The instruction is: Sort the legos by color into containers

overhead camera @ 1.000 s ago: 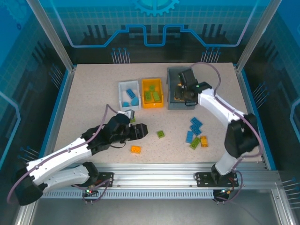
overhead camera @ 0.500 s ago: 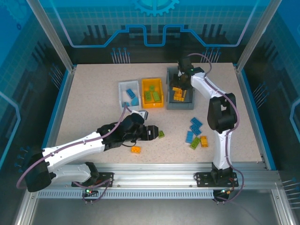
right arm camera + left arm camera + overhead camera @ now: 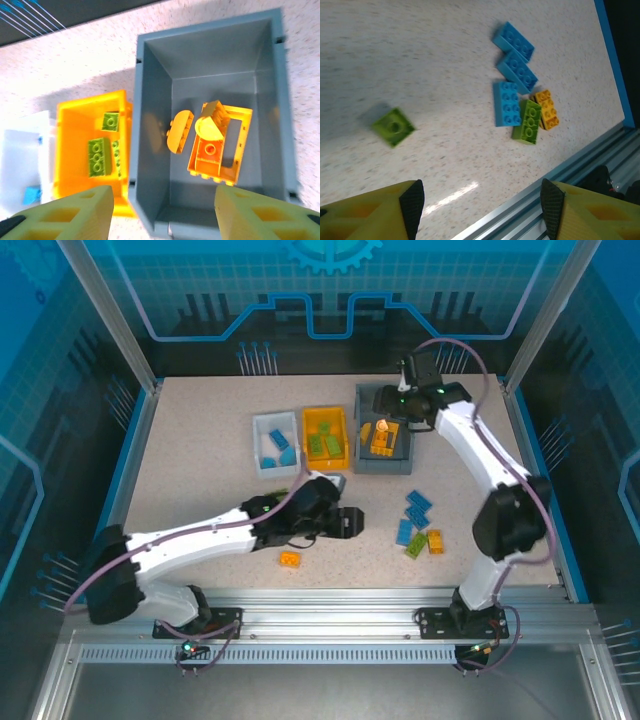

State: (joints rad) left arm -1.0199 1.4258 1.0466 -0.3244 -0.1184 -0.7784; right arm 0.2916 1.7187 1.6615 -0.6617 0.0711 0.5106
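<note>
Hovering over the table [image 3: 435, 45], left gripper [image 3: 481, 200] spread wide, empty. The small green square brick [image 3: 393, 127] lies ahead of it, off to the left side in the wrist view, outside the gap. Brick squarish, no real long axis, corners turned diamond-wise to the jaws. Left arm far nearer; right gripper [image 3: 160, 212] gapes empty above the grey bin [image 3: 150, 100], where orange pieces [image 3: 212, 145] lie.

Speckled tabletop [image 3: 200, 470], perhaps glass blue walls [image 3: 330, 300].

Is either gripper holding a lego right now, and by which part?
No. The left gripper and right gripper are both open, with nothing in their jaws.
</note>
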